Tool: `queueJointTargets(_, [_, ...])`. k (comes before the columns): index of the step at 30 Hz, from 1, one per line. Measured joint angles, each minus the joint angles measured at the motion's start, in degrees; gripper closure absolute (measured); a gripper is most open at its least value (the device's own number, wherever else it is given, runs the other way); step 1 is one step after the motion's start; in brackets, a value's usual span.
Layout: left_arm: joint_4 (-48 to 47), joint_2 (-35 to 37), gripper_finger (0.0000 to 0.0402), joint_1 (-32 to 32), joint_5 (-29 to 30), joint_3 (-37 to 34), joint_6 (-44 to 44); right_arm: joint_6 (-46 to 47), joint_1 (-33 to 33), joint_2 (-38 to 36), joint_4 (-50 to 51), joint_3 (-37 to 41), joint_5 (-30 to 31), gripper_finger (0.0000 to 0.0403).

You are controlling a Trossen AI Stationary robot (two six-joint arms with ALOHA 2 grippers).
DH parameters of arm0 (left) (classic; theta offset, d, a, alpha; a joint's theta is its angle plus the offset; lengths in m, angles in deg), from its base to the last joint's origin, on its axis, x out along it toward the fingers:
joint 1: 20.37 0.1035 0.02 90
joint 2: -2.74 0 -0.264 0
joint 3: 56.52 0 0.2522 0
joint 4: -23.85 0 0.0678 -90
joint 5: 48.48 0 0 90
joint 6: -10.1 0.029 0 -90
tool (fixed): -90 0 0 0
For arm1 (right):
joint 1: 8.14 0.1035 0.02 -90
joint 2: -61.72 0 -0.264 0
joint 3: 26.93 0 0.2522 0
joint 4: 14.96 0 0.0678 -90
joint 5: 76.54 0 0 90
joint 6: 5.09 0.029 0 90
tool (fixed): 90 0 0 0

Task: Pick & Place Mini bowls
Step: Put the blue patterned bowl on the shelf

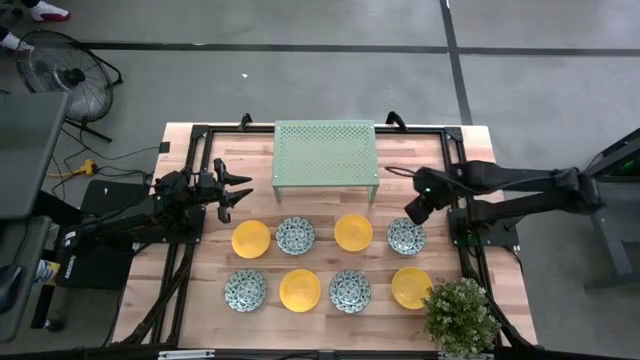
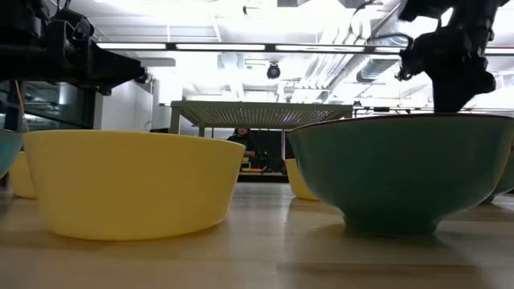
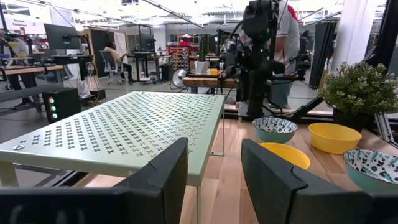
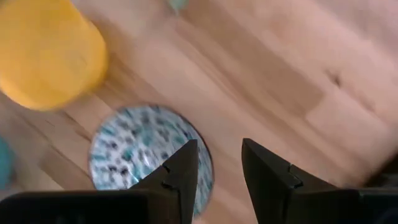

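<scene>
Nearest the low camera stand a yellow bowl [image 2: 132,183] and a teal bowl [image 2: 401,170]. On the wooden table [image 1: 190,300], eight mini bowls [image 1: 295,235] lie in two rows of four, yellow alternating with patterned, at 6 o'clock from the pale green rack [image 1: 325,153]. At 9 o'clock, the left gripper [image 1: 238,190] hovers with jaws spread and empty, the nearest yellow bowl [image 1: 251,238] at its 5 o'clock. The right gripper [image 1: 413,213], jaws parted and holding nothing, hangs over the far-row patterned bowl [image 1: 405,236], at the bowl's 12 o'clock edge. A potted plant [image 1: 461,316] sits at 5 o'clock.
</scene>
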Motion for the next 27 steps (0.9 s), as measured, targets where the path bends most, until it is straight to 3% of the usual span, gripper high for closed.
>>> queueJointTargets(8, [0.02, 0.00, 0.0255, 0.00, 0.00, 0.00, 0.00, -0.02, -0.67, 8.96, 3.50, -2.43, -5.91, 0.0279])
queueJointTargets(19, [0.02, 0.02, 0.0255, 0.02, 0.00, 0.00, 0.00, -3.21, 0.71, 16.23, 2.72, -2.47, -6.16, 0.0181])
queueJointTargets(27, [0.00, 0.00, 0.0255, 0.00, 0.00, 0.00, 0.02, -4.98, 0.71, 21.72, 1.89, -2.47, -6.17, 0.0181])
